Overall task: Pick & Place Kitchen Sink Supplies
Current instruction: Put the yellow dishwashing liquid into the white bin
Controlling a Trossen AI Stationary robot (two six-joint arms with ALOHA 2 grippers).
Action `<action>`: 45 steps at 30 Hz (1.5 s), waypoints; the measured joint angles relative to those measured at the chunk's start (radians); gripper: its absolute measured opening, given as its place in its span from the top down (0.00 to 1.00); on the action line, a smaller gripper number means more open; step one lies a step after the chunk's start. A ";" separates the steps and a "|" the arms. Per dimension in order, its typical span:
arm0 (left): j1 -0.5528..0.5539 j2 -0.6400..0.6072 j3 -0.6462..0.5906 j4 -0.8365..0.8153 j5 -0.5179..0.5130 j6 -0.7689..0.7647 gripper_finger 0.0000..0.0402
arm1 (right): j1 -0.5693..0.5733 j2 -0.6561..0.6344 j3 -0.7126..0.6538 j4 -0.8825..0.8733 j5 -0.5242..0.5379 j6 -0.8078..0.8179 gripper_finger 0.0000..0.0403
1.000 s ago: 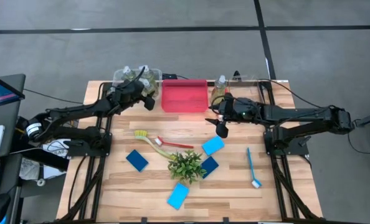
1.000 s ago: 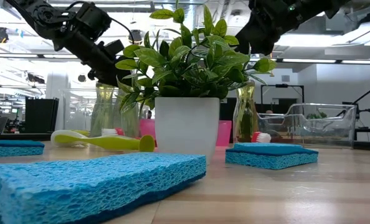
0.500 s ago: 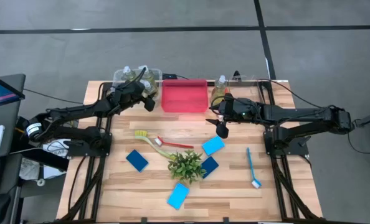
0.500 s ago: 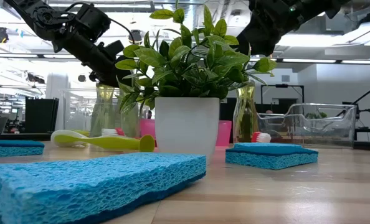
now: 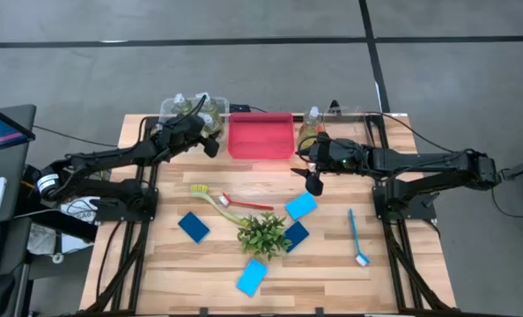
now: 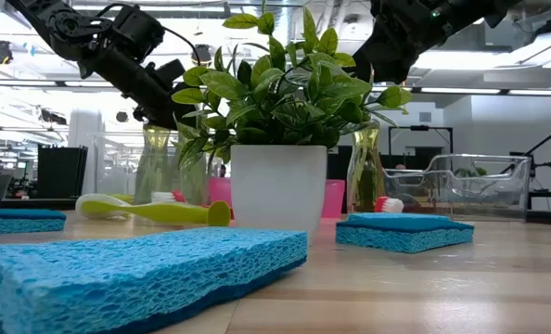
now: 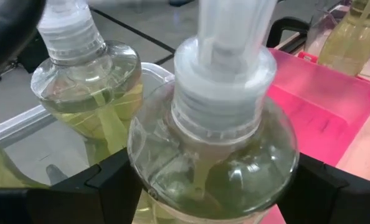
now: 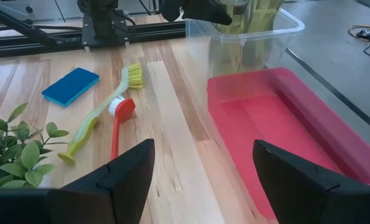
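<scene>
At the table's far left, my left gripper (image 5: pixel 210 139) is shut on a clear bottle of yellow-green liquid (image 7: pixel 213 143), inside the clear bin (image 5: pixel 169 107) that holds more bottles (image 7: pixel 73 68). Another bottle (image 5: pixel 311 123) stands upright to the right of the red bin (image 5: pixel 261 136). A yellow brush (image 5: pixel 207 195), a red brush (image 5: pixel 248 204), a blue brush (image 5: pixel 356 236) and several blue sponges (image 5: pixel 301 206) lie flat on the wood. My right gripper (image 8: pixel 203 186) hangs open above the table near the red bin's right corner, with nothing between its fingers. My left gripper has the bottle's round body (image 7: pixel 141 168), below the neck, between its two fingers, one finger on each side. The fingers come in nearly level, slanting slightly down, from the table's left. The bottle stands upright; the gripper and the bottle itself hide its base.
A small potted plant (image 5: pixel 263 233) stands mid-table among the sponges. A second clear bin (image 5: pixel 358 114) sits at the far right. Bare wood lies between the red bin and the brushes.
</scene>
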 joint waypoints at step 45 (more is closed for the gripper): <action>0.000 -0.001 0.001 0.068 0.073 0.010 0.13 | 0.000 0.000 0.000 -0.021 0.000 0.026 0.34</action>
